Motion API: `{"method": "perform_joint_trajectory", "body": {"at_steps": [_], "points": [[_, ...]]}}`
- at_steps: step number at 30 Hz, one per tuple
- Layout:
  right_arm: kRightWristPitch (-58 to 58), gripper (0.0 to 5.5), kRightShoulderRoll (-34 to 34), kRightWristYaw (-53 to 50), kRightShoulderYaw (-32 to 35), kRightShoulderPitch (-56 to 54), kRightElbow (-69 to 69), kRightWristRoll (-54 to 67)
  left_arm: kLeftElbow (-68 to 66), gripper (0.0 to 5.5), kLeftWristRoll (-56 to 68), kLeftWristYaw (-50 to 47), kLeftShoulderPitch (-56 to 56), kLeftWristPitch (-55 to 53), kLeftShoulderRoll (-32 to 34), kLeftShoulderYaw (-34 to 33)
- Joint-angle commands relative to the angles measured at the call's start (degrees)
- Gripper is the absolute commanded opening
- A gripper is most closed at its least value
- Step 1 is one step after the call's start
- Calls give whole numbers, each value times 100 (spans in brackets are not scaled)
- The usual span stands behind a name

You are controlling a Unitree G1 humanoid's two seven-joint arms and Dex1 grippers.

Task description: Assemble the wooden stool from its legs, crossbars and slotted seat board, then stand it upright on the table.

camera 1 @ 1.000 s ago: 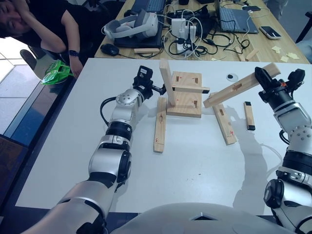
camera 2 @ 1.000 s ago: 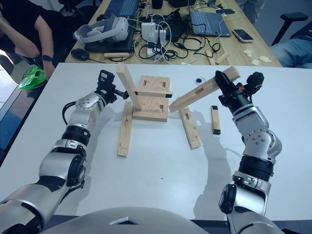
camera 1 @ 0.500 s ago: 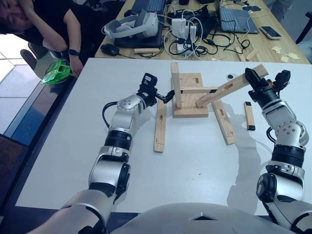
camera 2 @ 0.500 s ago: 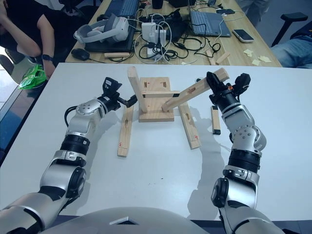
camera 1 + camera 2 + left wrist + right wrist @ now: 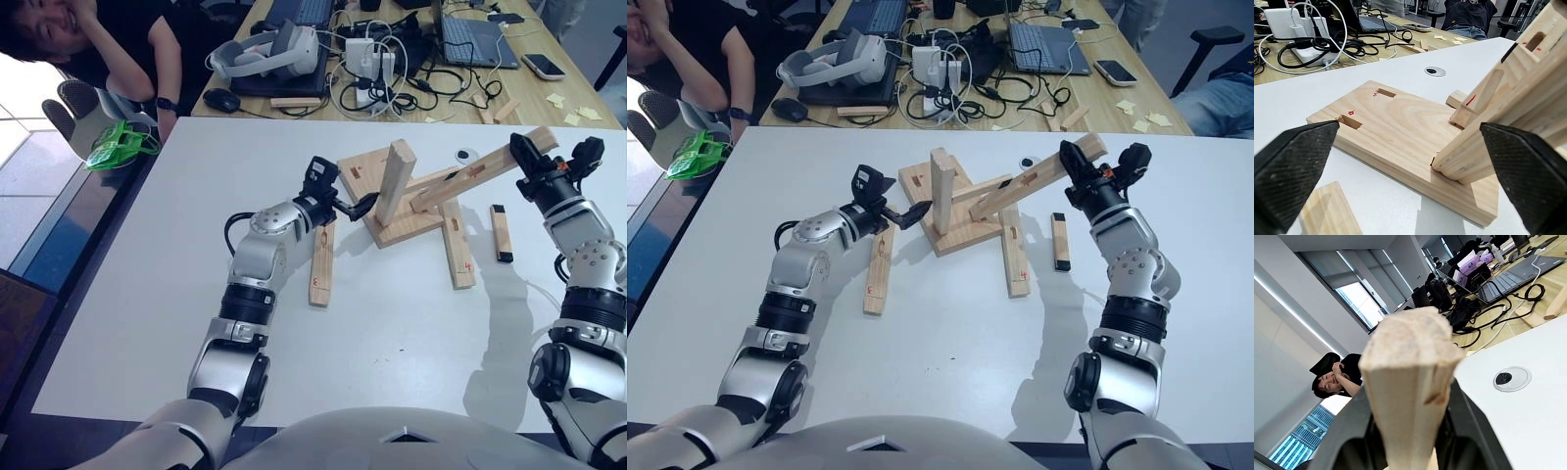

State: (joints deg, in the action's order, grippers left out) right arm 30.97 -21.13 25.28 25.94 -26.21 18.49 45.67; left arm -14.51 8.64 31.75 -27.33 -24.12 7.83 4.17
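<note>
The pale square wooden seat board (image 5: pixel 1391 117) with rectangular slots lies flat near the middle of the white table (image 5: pixel 147 294), askew to the table's edges. One pale wooden leg (image 5: pixel 395 181) stands upright on it. A short wooden crossbar (image 5: pixel 985 185) juts from that leg toward 3 o'clock.

The left gripper (image 5: pixel 911 214) sits low at the board's 9 o'clock. Its two black fingers (image 5: pixel 1298 161) are spread wide and grip nothing, with the board's edge lying just ahead between them.

The right gripper (image 5: pixel 1080 162) is raised at the board's 2 o'clock, its jaws clamped on the upper end of a long slotted wooden leg (image 5: pixel 1029 181). That leg slopes down toward 8 o'clock. Its low end reaches the board beside the upright leg; whether it touches is not clear.

A second long wooden leg (image 5: pixel 877 269) lies flat at the board's 8 o'clock, just beside the left gripper. A third (image 5: pixel 1014 255) lies flat at 4 o'clock. A short wooden bar with dark ends (image 5: pixel 1060 242) lies apart at 3 o'clock.

Small red handwritten marks sit beside the board's slots and on the flat legs, but they are too small to read with certainty.
</note>
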Motion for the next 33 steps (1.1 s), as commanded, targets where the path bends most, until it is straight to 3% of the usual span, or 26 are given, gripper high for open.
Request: {"method": "perform_joint_trajectory", "body": {"at_steps": [1, 9, 14, 33], "points": [[-5, 101, -126, 5, 2, -70, 124, -166, -46, 540, -32, -130, 1, -42, 86, -32], [-126, 101, -391, 411, -164, -385, 582, -483, -375, 540, -81, -540, -124, 108, 145, -232], [-232, 101, -500, 768, -608, -421, 671, -930, -483, 540, -75, -738, -170, 210, 103, -306], [-237, 101, -474, 959, -1492, -717, 954, -1716, -786, 540, 47, -1211, -300, 653, -249, -574]]}}
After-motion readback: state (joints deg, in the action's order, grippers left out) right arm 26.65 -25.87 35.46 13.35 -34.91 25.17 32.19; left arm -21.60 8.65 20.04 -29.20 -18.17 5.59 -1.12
